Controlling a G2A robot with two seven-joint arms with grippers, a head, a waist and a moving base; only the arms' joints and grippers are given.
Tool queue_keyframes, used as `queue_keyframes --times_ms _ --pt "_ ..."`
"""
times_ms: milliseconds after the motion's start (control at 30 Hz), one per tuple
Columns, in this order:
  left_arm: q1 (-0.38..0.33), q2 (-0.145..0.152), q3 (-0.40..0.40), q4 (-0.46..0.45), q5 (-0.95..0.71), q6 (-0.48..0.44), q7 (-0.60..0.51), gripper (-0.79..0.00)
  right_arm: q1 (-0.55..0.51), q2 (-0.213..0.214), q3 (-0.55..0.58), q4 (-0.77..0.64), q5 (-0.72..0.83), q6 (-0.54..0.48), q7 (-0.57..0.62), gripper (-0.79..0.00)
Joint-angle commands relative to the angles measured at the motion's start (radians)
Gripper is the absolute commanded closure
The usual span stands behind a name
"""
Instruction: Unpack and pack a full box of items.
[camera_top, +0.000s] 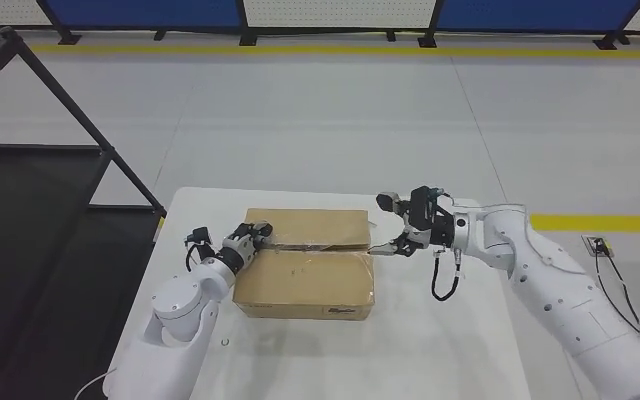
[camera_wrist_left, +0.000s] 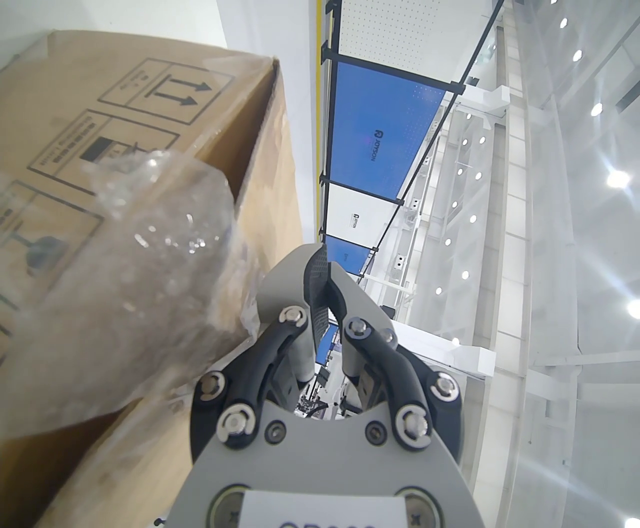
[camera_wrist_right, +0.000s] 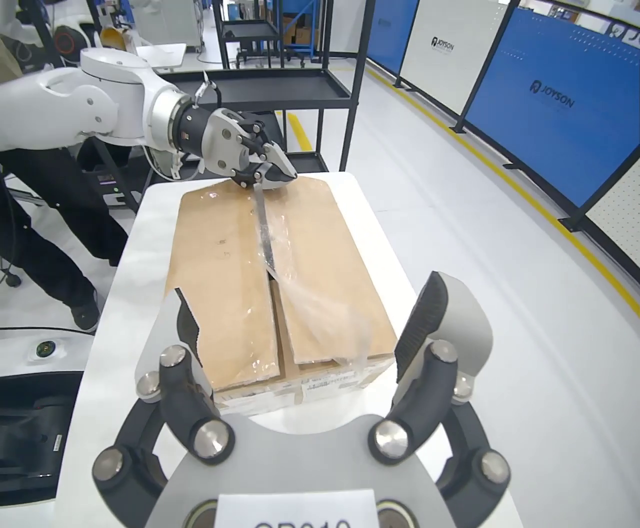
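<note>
So the cardboard box (camera_top: 305, 285) sits roughly mid-table on a white table (camera_top: 440, 340), long side across, top flaps folded down and meeting at a seam along its length. At the box's right end the flaps gape a little along that seam.

The left gripper (camera_top: 262, 232) is at the box's left end, just over the top edge. Its fingers are pinched together, and loose clear tape (camera_wrist_right: 265, 235) lies crumpled beside them. From the left wrist view you get a crinkled wad of that tape (camera_wrist_left: 165, 250) right beside the closed fingers (camera_wrist_left: 312, 280), with the box's printed side (camera_wrist_left: 100, 125) behind it.

The right gripper (camera_top: 388, 226) hangs just off the box's right end, fingers spread wide, nothing in them. More loose tape fans out over the flap at that end.

Room-wise: pale grey floor (camera_top: 330, 120) all around the box's table, a yellow line (camera_top: 300, 48) across it beyond the far side of the box, and blue partition panels (camera_top: 140, 12) behind that. A black shelf rack (camera_wrist_right: 285, 87) stands past the box's left end.
</note>
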Motion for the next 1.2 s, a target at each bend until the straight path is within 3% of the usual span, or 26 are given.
queue_keyframes --times_ms 0,133,400,667,900,1167 --pt "0.004 0.0 -0.002 -0.002 -0.002 -0.002 0.0 0.0 0.017 -0.014 -0.026 0.0 0.021 0.0 0.048 -0.785" --pt "0.014 0.0 -0.006 -0.01 -0.003 -0.008 -0.001 0.0 0.07 -0.059 -0.096 0.015 0.073 0.0 0.158 -0.785" --pt "0.055 0.003 -0.026 -0.055 -0.012 -0.037 -0.001 0.0 0.18 -0.172 -0.213 0.116 0.132 0.103 0.342 -0.785" --pt "0.082 0.006 -0.056 -0.075 -0.024 -0.047 -0.006 0.0 0.241 -0.246 -0.27 0.266 0.222 0.0 0.468 -0.785" --pt "0.072 0.006 -0.05 -0.069 -0.019 -0.041 -0.013 0.0 0.221 -0.227 -0.286 0.231 0.234 0.0 0.475 -0.785" --pt "0.058 0.005 -0.035 -0.061 -0.01 -0.034 -0.013 0.0 0.167 -0.128 -0.258 0.092 0.165 0.0 0.382 -0.785"
